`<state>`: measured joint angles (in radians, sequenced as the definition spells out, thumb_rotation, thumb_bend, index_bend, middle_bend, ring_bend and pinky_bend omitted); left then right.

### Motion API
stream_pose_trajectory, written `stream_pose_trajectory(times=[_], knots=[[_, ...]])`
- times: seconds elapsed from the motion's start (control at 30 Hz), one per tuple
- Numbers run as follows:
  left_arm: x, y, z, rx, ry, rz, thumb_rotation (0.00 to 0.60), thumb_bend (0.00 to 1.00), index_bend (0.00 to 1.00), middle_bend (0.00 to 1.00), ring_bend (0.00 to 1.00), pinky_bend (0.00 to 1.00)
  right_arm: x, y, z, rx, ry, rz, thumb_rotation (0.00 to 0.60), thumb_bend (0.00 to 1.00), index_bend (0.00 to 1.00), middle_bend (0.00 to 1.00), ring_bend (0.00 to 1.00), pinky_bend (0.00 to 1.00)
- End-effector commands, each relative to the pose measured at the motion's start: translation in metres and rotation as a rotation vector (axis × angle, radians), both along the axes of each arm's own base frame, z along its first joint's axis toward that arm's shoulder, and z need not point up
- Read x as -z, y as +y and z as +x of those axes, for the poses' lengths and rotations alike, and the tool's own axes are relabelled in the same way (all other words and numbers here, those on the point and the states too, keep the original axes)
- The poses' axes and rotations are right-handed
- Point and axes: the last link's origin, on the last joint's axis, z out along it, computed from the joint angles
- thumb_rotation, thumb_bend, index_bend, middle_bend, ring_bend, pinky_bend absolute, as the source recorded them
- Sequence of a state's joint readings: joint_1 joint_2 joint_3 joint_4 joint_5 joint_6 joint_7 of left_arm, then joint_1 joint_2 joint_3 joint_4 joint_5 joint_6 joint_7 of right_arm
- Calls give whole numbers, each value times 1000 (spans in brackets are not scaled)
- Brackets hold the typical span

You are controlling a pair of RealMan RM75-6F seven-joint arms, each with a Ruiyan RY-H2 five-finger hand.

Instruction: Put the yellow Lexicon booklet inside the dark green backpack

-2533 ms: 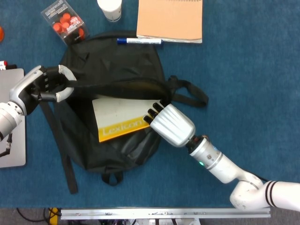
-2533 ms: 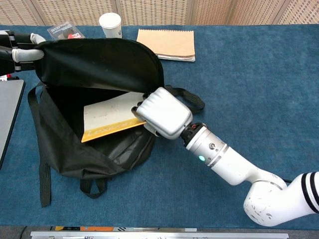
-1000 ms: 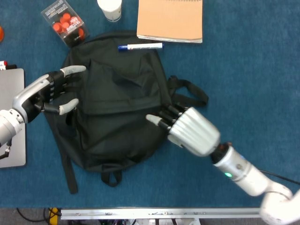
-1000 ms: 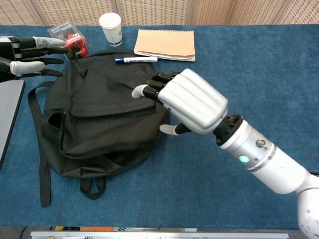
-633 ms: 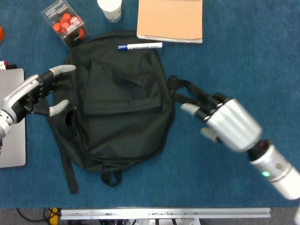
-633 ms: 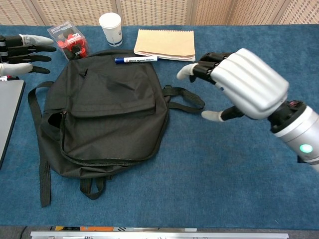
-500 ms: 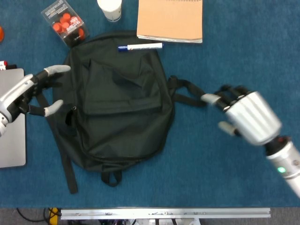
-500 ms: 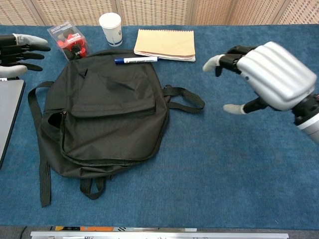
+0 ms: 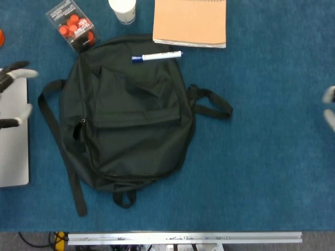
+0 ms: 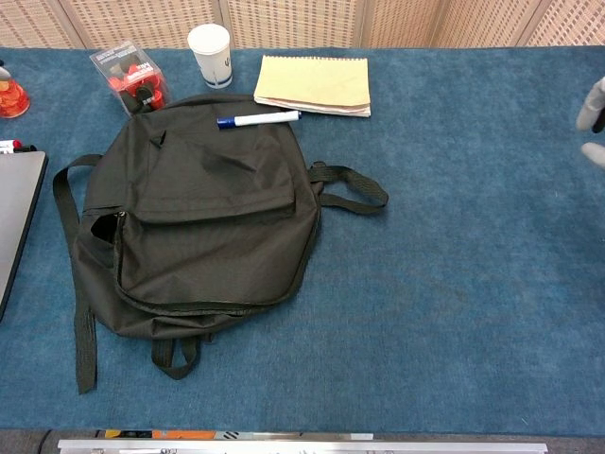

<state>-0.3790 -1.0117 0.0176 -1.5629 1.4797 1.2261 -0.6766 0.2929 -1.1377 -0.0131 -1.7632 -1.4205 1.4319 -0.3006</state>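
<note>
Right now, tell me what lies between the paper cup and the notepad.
Nothing: only bare blue table separates the paper cup and the notepad, clearest in the chest view.

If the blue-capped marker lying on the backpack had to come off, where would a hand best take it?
Pinch the marker at mid-barrel, coming from above with fingers across its short width. It lies flat and nearly crosswise on the upper part of the backpack, both long sides exposed. The soft fabric beneath probably gives, so a light descent seems wise.
</note>
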Motion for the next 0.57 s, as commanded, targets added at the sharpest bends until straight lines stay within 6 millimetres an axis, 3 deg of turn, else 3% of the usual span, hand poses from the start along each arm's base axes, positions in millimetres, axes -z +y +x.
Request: stream_pose_trajectory(times=[0.03, 0.33, 0.57], knots=[[-4, -20, -23, -20, 119, 160, 600, 406, 249, 115, 88, 114, -12, 4, -14, 57, 1, -23, 600, 285, 554, 579, 398, 493], [-13, -58, -39, -89, 198, 228, 600, 406, 267, 122, 88, 114, -20, 14, -27, 113, -36, -62, 600, 285, 591, 593, 405, 493], [-15, -73, -43, -124, 233, 264, 600, 406, 274, 122, 88, 114, -24, 16, -27, 105, -36, -74, 600, 285, 602, 601, 414, 493]])
